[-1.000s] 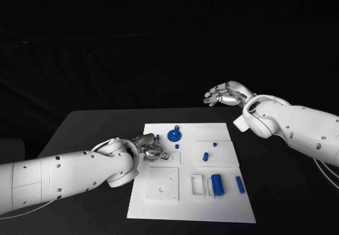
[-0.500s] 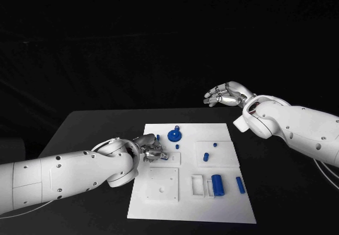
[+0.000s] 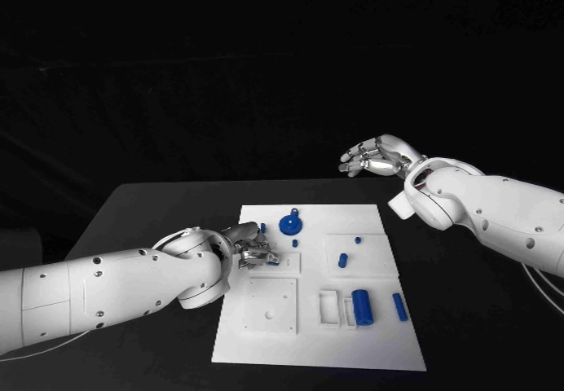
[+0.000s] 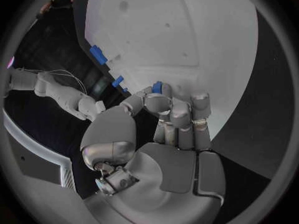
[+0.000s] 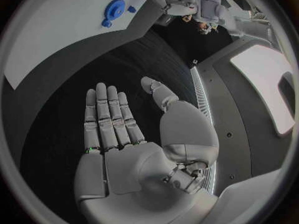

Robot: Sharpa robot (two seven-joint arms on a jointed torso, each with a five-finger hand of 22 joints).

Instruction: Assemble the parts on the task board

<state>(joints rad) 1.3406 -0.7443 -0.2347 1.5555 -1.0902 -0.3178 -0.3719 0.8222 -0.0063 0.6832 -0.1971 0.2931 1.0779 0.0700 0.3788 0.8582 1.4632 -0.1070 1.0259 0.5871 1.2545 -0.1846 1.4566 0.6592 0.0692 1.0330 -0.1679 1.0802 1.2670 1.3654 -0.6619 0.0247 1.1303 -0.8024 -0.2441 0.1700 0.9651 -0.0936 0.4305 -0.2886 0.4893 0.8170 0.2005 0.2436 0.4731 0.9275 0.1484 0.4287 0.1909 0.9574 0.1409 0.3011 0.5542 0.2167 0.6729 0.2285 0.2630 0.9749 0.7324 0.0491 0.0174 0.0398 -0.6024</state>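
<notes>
The shiny silver left hand [image 3: 249, 248] has its fingers curled around a small blue part [image 4: 157, 87], low over the flat white task board [image 3: 364, 352]. Round and long smooth blue pieces [image 3: 363, 307] lie beside it. The silver right hand [image 3: 374, 156] is open and empty, far behind the board.

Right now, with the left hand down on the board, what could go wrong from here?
The left hand pinches a small blue part at its fingertips; the grip looks slight, so the part could slip or tilt as it is seated. The fingers hide the spot from the head view, so misalignment may go unseen. The hand's forearm reaches in over the task board's left edge and could nudge the board. The right hand is open, off the board.
</notes>
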